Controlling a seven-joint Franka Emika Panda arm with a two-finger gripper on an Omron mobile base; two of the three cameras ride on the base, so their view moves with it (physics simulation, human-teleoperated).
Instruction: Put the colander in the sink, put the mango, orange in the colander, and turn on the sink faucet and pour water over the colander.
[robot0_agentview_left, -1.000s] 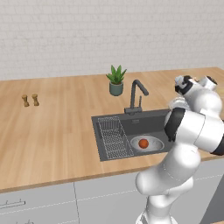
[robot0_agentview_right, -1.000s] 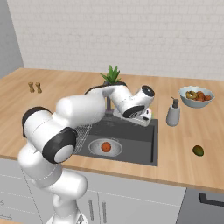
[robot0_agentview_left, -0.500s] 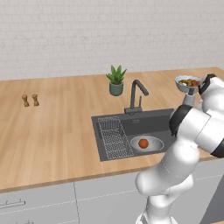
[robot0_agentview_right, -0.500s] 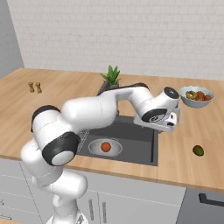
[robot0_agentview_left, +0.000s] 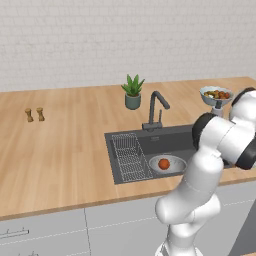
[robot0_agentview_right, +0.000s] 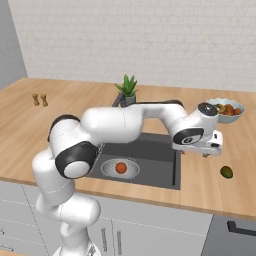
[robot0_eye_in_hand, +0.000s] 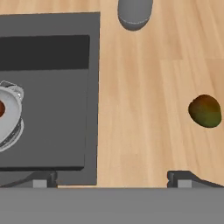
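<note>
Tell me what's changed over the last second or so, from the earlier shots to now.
The arm swung from over the sink out to the right, carrying the open, empty end effector over the counter toward the mango. Nothing was picked up or let go. The orange stayed in the colander in the basin, the mango lies where it was, and the faucet is off.

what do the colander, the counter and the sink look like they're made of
The colander looks like polished metal: silvery and pale grey with a bright rim. The counter looks like light wood with a matte finish, showing plank seams and grain streaks. The sink is a flat dark grey with no shine; it could be matte composite or coated metal, the look leaves that open.
</note>
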